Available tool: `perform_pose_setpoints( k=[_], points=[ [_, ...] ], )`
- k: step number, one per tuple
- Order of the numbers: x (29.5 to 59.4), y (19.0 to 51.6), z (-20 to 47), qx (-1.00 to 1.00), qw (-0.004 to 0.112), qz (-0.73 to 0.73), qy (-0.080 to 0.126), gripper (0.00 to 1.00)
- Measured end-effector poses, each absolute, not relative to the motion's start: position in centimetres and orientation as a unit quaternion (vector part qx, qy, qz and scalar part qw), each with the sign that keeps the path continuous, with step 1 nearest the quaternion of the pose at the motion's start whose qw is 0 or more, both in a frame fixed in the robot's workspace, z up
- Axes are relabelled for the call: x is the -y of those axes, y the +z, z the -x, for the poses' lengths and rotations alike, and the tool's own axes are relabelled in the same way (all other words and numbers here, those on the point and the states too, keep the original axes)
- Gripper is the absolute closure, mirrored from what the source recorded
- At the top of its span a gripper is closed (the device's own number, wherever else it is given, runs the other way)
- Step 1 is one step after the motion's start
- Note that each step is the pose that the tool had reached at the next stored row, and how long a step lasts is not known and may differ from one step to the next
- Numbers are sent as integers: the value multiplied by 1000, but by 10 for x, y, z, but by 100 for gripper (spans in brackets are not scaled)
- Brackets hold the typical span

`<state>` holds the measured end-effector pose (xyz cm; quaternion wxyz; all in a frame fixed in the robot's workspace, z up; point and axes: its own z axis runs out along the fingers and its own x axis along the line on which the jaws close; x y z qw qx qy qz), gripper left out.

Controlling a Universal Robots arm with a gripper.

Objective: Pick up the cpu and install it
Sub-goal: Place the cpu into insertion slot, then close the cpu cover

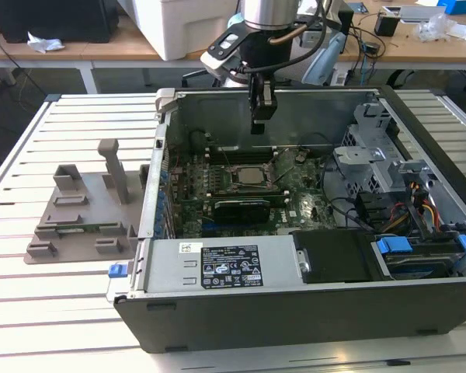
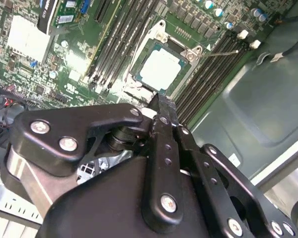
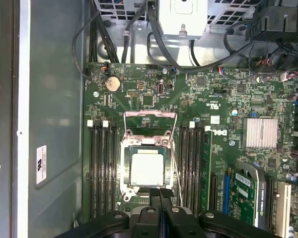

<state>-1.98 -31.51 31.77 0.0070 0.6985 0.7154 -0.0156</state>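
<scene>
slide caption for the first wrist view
cpu sitting in the motherboard socket between memory slots, shut tool poised above the board

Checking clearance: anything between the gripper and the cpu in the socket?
Nothing. In the exterior view the gripper hangs above the cpu with only air between; the first wrist view shows the cpu's top bare.

exterior view: high, whole case (image 1: 334, 311) | both wrist views: close over motherboard (image 3: 149, 99) (image 2: 54, 74)

Pale slatted metal table (image 1: 70, 311) spreading across the foreground under soft, even indoor light. Behind it, long wooden desks (image 1: 101, 48) carrying a white box (image 1: 179, 27), a dark case (image 1: 54, 19) and loose tangled cables (image 1: 365, 35).
</scene>
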Motion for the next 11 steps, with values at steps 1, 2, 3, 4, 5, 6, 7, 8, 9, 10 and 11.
perform_pose_setpoints(
  k=[1, 2, 3, 4, 5, 6, 7, 8, 9, 10, 11],
  points=[
    [315, 318, 20, -715, 7, -698, -16, 89],
    [315, 318, 20, -715, 7, -698, -16, 89],
    [315, 318, 20, -715, 7, -698, -16, 89],
    [315, 318, 20, -715, 7, -698, -16, 89],
    [315, 318, 20, -715, 7, -698, -16, 89],
    [315, 318, 20, -715, 7, -698, -16, 89],
    [315, 318, 20, -715, 7, -698, -16, 89],
    [315, 318, 20, -715, 7, -698, -16, 89],
    [315, 318, 20, -715, 7, -698, -16, 89],
    [315, 318, 20, -715, 7, -699, -16, 89],
    [315, 318, 19, -716, 7, -698, -16, 89]
  ],
)
